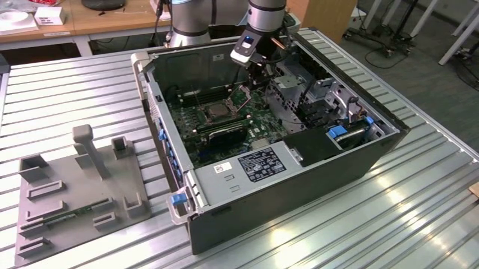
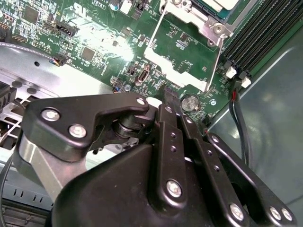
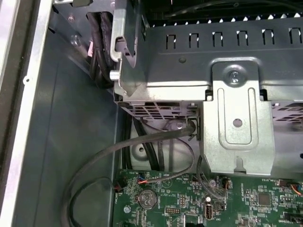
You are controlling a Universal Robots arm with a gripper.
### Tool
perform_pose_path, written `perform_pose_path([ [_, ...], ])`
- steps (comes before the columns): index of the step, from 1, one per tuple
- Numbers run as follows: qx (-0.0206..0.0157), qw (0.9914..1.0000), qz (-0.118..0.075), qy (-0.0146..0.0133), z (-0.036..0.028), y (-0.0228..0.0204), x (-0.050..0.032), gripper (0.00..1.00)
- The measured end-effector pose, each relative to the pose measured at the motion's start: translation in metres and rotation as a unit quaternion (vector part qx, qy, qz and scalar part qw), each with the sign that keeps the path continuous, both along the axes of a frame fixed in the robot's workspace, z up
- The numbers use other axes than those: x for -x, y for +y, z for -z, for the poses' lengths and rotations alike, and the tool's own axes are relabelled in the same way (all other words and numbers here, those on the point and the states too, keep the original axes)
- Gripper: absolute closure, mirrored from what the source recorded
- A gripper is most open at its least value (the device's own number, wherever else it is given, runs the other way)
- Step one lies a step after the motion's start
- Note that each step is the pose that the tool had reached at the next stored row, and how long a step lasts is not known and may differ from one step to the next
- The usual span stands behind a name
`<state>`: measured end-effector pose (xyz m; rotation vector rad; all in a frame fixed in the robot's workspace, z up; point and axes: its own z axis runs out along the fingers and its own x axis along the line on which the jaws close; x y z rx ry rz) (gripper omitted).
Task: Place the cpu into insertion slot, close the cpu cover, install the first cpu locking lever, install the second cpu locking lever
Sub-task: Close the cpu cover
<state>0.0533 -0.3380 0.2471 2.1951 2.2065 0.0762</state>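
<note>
Hovering arm point(image 1: 266, 14) over desk point(image 1: 419, 224), inside open computer case point(image 1: 299, 185) | cpu cover point(image 2: 176, 75) raised off socket point(image 2: 217, 29), not yet closed | cpu point(image 1: 212, 110) looks seated in socket | both levers point(image 2: 216, 61) seemingly unlatched | jaws narrow, nothing seen held, tips just beside cover | judged one step done, three left

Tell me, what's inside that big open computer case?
A green motherboard with a square processor socket, a grey metal box bearing a white label, and a metal drive cage. Whatever lies under the box and the cage is covered.
</note>
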Motion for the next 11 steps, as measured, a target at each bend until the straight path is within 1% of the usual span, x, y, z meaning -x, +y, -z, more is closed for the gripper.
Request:
perform_pose_path([
  [3,0.0000,1.00000,0.000,-0.0005,0.0000,0.0000,0.0021,0.89],
  [5,0.0001,1.00000,0.000,-0.0013,0.0000,0.0000,0.0045,0.89],
  [8,0.0000,0.99999,0.000,-0.0042,0.0000,0.0000,0.0096,0.89],
  [11,0.0000,0.99997,0.000,-0.0083,0.0000,0.0000,0.0161,0.89],
])
